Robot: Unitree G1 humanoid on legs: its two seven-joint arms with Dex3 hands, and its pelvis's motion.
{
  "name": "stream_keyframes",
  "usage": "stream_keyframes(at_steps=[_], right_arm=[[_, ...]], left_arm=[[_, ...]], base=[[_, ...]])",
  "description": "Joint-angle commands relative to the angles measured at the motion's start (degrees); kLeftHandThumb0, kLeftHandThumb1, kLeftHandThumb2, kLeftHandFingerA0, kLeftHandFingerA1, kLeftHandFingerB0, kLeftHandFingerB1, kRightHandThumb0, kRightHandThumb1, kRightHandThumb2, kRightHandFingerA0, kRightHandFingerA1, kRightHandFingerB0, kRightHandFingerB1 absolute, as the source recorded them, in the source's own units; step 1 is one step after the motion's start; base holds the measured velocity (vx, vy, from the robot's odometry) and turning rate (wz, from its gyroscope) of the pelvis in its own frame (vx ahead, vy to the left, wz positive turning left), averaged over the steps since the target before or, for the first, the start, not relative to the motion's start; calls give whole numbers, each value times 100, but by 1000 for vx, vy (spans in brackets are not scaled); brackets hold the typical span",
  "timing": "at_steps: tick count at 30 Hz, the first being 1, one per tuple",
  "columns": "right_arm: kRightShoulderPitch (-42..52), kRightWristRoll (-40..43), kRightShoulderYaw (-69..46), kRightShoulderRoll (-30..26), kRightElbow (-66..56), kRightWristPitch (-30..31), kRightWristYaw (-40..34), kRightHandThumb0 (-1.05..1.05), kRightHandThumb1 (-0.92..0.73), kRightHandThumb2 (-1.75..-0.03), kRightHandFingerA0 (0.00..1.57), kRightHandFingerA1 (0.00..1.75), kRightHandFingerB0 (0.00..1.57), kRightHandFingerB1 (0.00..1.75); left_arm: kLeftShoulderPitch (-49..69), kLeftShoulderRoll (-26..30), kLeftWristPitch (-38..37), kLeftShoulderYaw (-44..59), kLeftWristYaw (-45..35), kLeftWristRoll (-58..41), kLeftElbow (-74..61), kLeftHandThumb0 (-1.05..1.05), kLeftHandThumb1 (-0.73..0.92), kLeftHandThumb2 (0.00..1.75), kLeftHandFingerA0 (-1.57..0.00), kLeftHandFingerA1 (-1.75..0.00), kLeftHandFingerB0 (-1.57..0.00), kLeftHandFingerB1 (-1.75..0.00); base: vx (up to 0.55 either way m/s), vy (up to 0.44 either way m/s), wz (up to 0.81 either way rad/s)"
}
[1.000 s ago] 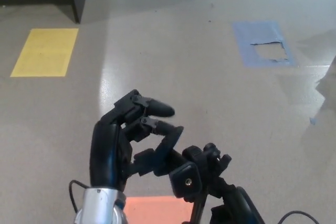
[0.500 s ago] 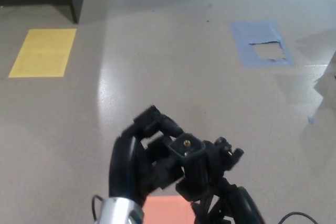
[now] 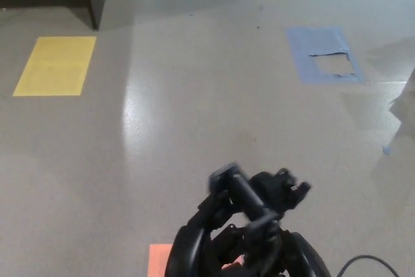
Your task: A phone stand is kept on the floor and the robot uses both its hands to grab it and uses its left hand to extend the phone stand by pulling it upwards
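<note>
With both our left hand [image 3: 201, 248] and right hand [image 3: 295, 257] bunched around the phone stand [image 3: 243, 199] just right of the orange floor patch [image 3: 159, 261], finger grip unreadable, a skewed pull could tip it.

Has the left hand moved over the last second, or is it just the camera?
Yes. The left hand has dropped and gone right, toward the stand; the yellow patch stays put.
</note>
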Motion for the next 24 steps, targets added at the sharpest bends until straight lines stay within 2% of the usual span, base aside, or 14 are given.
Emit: stream_keyframes(at_steps=[1,2,4,6,7,8,9,10,14,16,17,21,22,24], right_arm=[[268,222,-265,-84,149,-1658,-811,-73,-58,-119,46,90,1,70],[277,251,-290,-66,188,-1693,-800,-93,-84,-65,67,125,52,127],[287,33,-185,-113,109,-1543,-956,-74,-59,-120,51,96,0,71],[228,-295,-35,-210,142,-1402,-1238,-70,-58,-119,39,89,0,69],[242,-255,-45,-217,115,-1407,-1181,-96,-87,-61,53,135,27,127],[226,-207,-62,-203,129,-1416,-1154,-94,-86,-59,46,137,15,122],[200,-168,-80,-182,159,-1425,-1147,-94,-86,-59,46,137,15,122],[174,-236,-47,-218,187,-1446,-1215,-77,-59,-121,33,92,0,74],[179,-18,-184,-120,246,-1524,-1154,-76,-59,-121,28,90,0,74],[102,-98,-156,-166,424,-1749,-1277,-78,-60,-119,68,108,1,73],[16,-223,-102,-207,545,-1744,-1368,-95,-85,-61,60,133,19,117],[-75,217,-325,-91,887,-2038,-1075,-65,-50,-112,84,103,15,71],[-121,154,-317,-111,1052,-2371,-1218,-94,-63,-108,80,99,53,92],[-193,-219,-159,-213,1203,-2564,-1643,-62,-57,-116,84,100,17,68]], left_arm=[[154,33,698,-333,-353,-256,-543,-41,52,56,0,-25,-10,-27],[153,30,728,-317,-368,-302,-543,-43,52,56,0,-26,-9,-27],[109,65,827,-297,-394,-294,-541,-41,54,56,0,-25,-6,-26],[86,51,918,-270,-416,-343,-548,-37,51,61,-1,-21,-4,-26],[80,45,939,-271,-425,-347,-547,-43,45,72,-4,-14,-4,-25],[71,38,954,-259,-439,-352,-547,-46,45,73,-3,-14,-3,-24],[62,34,960,-243,-452,-357,-547,-46,45,73,-3,-14,-3,-24],[69,-58,943,-185,-460,-465,-479,-47,44,78,0,-15,0,-26],[77,-192,1053,-89,-413,-592,-460,-48,45,71,-3,-14,-3,-27],[76,-219,1056,-64,-393,-589,-455,-47,45,72,-3,-15,-3,-28],[73,-253,1061,-37,-352,-569,-448,-48,46,73,-3,-19,-3,-28],[81,-445,980,66,-219,-572,-360,-46,52,60,-6,-22,-6,-26],[84,-550,984,131,-209,-692,-353,-47,53,56,-1,-29,-6,-29],[91,-671,1013,190,-191,-818,-362,-46,47,68,-5,-21,-6,-29]], base=[[0,0,0],[0,0,0],[0,0,0],[0,0,0],[0,0,0],[0,0,0],[0,0,0],[0,0,0],[0,0,0],[0,0,0],[0,0,0],[0,0,0],[0,0,0],[0,0,0]])
